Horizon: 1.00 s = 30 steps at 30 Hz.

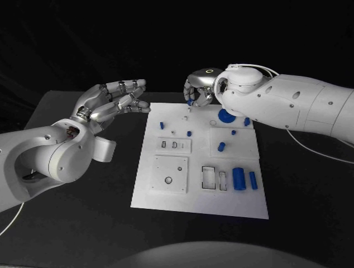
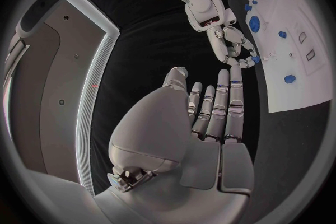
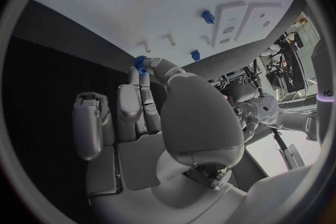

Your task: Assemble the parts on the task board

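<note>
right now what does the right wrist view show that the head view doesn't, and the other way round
Right wrist view alone: the teeth of the small blue gear pinched at the right hand's fingertips, over the board's edge beside two white pegs. Head view alone: the board's near end, with two blue cylinders lying by the rectangular slots, and the left hand held over the table, holding nothing. Both: the white task board and the large blue gear at its far end.
</note>
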Tool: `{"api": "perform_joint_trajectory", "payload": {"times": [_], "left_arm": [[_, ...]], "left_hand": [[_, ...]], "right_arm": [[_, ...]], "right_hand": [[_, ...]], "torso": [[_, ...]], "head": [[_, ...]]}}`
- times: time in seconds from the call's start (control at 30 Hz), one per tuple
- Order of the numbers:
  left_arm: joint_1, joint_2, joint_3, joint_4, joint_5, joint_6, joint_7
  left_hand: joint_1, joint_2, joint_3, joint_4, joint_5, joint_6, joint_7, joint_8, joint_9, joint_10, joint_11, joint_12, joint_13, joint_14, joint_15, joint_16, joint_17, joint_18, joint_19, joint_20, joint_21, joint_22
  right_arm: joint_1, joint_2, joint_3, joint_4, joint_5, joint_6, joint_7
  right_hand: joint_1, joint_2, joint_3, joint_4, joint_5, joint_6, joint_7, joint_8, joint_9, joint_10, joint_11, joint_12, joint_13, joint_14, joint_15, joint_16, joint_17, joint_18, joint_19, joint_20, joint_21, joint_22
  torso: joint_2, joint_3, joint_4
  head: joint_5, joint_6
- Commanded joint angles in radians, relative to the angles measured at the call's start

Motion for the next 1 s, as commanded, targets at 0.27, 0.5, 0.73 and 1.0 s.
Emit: {"api": "perform_joint_trajectory", "payload": {"times": [0.27, 0.5, 0.73, 1.0], "left_arm": [[0.001, 0.005, 0.001, -0.001, -0.006, 0.017, 0.012], [0.001, 0.008, 0.001, -0.004, -0.006, 0.019, 0.007], [0.001, 0.008, 0.001, -0.004, -0.006, 0.020, 0.000], [0.001, 0.011, 0.001, -0.005, -0.006, 0.020, -0.004]], "left_hand": [[0.010, 0.001, 0.007, -0.001, 0.004, 0.004, 0.000, 0.004, 0.001, 0.003, 0.002, 0.003, -0.001, -0.007, -0.001, 0.003, -0.001, 0.004, -0.009, -0.001, -0.006, -0.001], [0.011, 0.001, 0.008, -0.001, 0.005, 0.004, 0.001, 0.004, 0.001, 0.004, 0.003, 0.004, -0.001, -0.008, -0.001, 0.003, -0.002, 0.004, -0.009, -0.001, -0.006, -0.001], [0.011, 0.001, 0.008, -0.001, 0.006, 0.004, 0.001, 0.005, 0.001, 0.004, 0.003, 0.004, -0.001, -0.008, -0.001, 0.003, -0.002, 0.004, -0.010, -0.001, -0.006, -0.001], [0.013, 0.002, 0.009, -0.001, 0.007, 0.004, 0.001, 0.005, 0.001, 0.004, 0.004, 0.004, -0.001, -0.008, -0.001, 0.003, -0.002, 0.004, -0.011, -0.001, -0.006, -0.001]], "right_arm": [[-0.002, 0.008, 0.001, -0.001, 0.022, 0.019, 0.006], [-0.003, 0.009, 0.001, 0.011, 0.022, 0.033, 0.002], [-0.004, 0.009, 0.001, 0.019, 0.012, 0.062, -0.008], [-0.013, 0.012, 0.001, 0.009, -0.006, 0.079, -0.015]], "right_hand": [[-0.006, 0.001, 0.011, 0.001, -0.007, -0.009, 0.004, -0.017, -0.011, 0.006, 0.005, -0.017, -0.005, -0.005, 0.007, -0.009, -0.012, 0.011, -0.005, 0.006, -0.006, 0.156], [-0.006, 0.002, 0.013, 0.001, -0.008, -0.009, 0.005, -0.022, -0.015, 0.006, 0.007, -0.022, -0.007, -0.006, 0.008, -0.011, -0.014, 0.011, -0.006, 0.007, -0.007, 0.155], [-0.004, 0.001, 0.017, 0.001, -0.008, -0.009, 0.006, -0.030, -0.022, 0.004, 0.008, -0.031, -0.010, -0.012, 0.009, -0.017, -0.023, 0.013, -0.011, 0.008, -0.011, 0.152], [-0.003, 0.001, 0.020, 0.000, -0.007, -0.010, 0.006, -0.037, -0.026, 0.002, 0.008, -0.039, -0.012, -0.014, 0.010, -0.019, -0.025, 0.013, -0.012, 0.009, -0.013, 0.152]], "torso": [[-0.001, 0.0003, -0.0003], [-0.001, 0.0002, 0.0014], [-0.001, -0.0005, 0.0003], [-0.002, -0.0001, 0.0010]], "head": [[0.002, -0.005], [-0.003, -0.007], [0.001, -0.014], [-0.001, -0.021]]}}
